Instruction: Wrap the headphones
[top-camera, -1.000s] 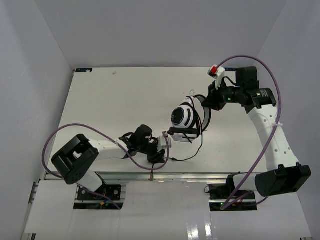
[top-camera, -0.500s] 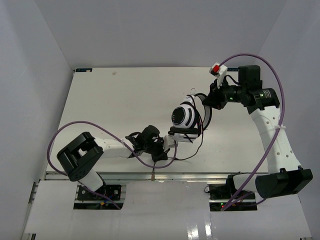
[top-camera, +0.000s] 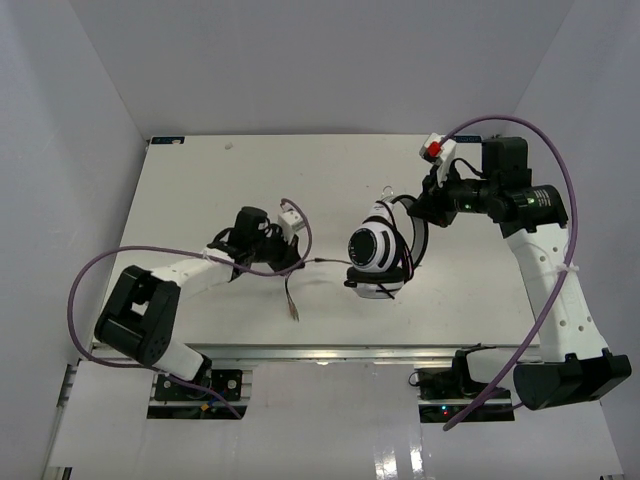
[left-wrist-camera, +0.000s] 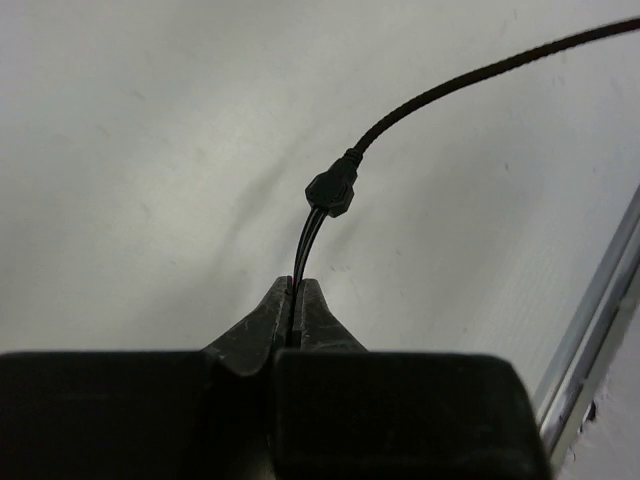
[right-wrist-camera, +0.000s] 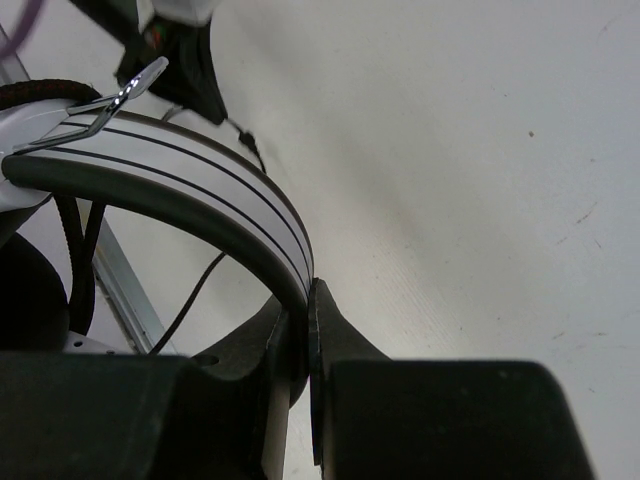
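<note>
The headphones (top-camera: 368, 247) stand in mid-table, a striped white-and-black earcup facing sideways. My right gripper (top-camera: 418, 208) is shut on their headband (right-wrist-camera: 200, 185), a white band with thin black lines; the jaws (right-wrist-camera: 305, 300) pinch its edge. My left gripper (top-camera: 296, 259) is left of the headphones and shut on their thin black cable (left-wrist-camera: 440, 85). The jaws (left-wrist-camera: 296, 293) hold two thin strands just below the cable's small splitter (left-wrist-camera: 332, 190). The cable runs nearly straight from the left gripper to the earcups. A loose end (top-camera: 291, 308) trails toward the front edge.
The table's metal front rail (top-camera: 330, 350) runs along the near edge and shows at the right of the left wrist view (left-wrist-camera: 600, 310). A thick purple arm cable (top-camera: 110, 265) loops left of the left arm, another (top-camera: 560, 190) arches over the right arm. White walls enclose the table.
My left gripper has moved from near the front edge back and to the left, drawing the cable out straight from the headphones. The headphones and right gripper shifted slightly right.
</note>
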